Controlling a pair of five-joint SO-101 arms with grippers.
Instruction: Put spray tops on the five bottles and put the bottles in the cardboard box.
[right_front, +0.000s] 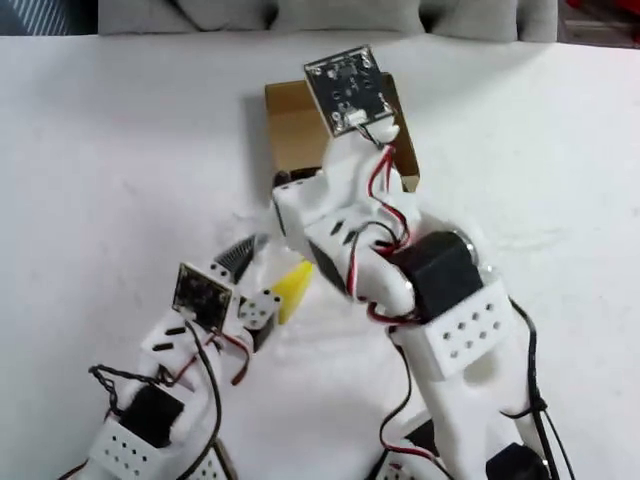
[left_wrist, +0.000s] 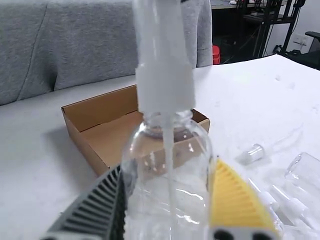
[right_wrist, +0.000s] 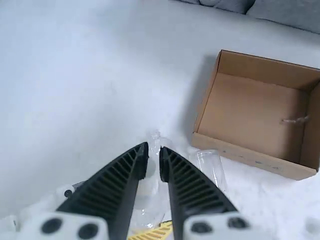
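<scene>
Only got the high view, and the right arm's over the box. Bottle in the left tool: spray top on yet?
Observer: Yes. In the left wrist view, the left tool clamps a clear bottle with a white spray top sitting on its neck, tube hanging down inside. Can't tell if it's screwed tight.
Operator: And the box, anything in it?
Observer: No bottles. The right wrist view shows the cardboard box with just a small whitish thing on its floor.
</scene>
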